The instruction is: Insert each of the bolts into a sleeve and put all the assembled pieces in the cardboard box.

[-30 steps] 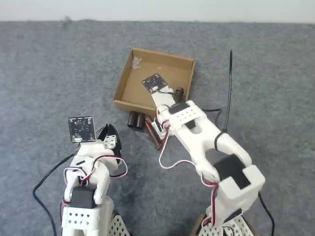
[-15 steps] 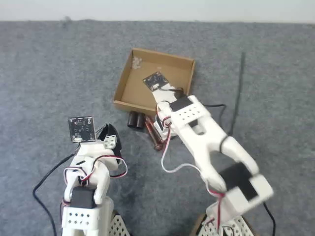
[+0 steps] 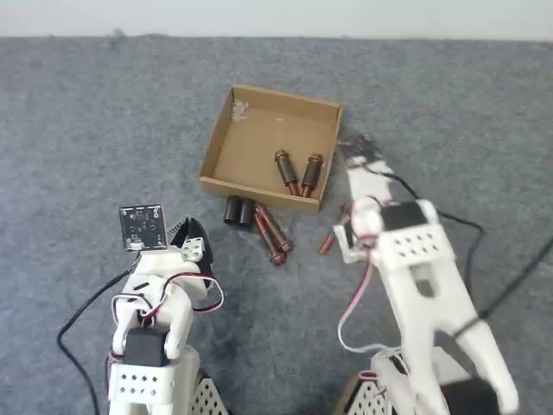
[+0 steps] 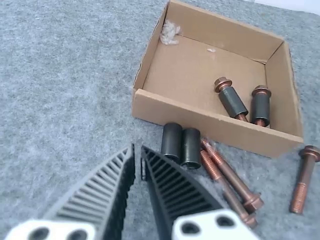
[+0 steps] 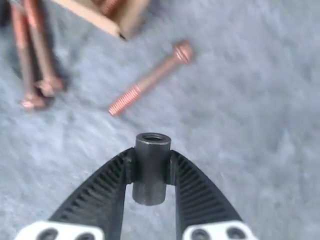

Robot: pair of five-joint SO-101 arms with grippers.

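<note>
The cardboard box (image 3: 259, 188) holds two bolts in sleeves (image 3: 285, 171) (image 4: 231, 98), side by side by its front wall (image 4: 200, 117). Just in front of the box lie two loose black sleeves (image 3: 239, 210) (image 4: 181, 144), with two copper bolts (image 3: 272, 233) (image 4: 227, 175) beside them. A third bolt (image 3: 328, 243) (image 5: 150, 80) lies apart, off the box's corner. My right gripper (image 5: 151, 156) is shut on an upright black sleeve (image 5: 150, 172), just short of that bolt. My left gripper (image 4: 137, 149) hangs shut and holds nothing, short of the loose sleeves.
Grey carpet covers the table. A small white scrap (image 3: 239, 109) lies in the box's far corner. The right arm's white body (image 3: 406, 246) and its cables (image 3: 501, 294) take up the right front. The left arm (image 3: 160, 294) stands at the front left.
The right arm has swung from over the box to the right front, uncovering the two assembled pieces. The left arm has not moved.
</note>
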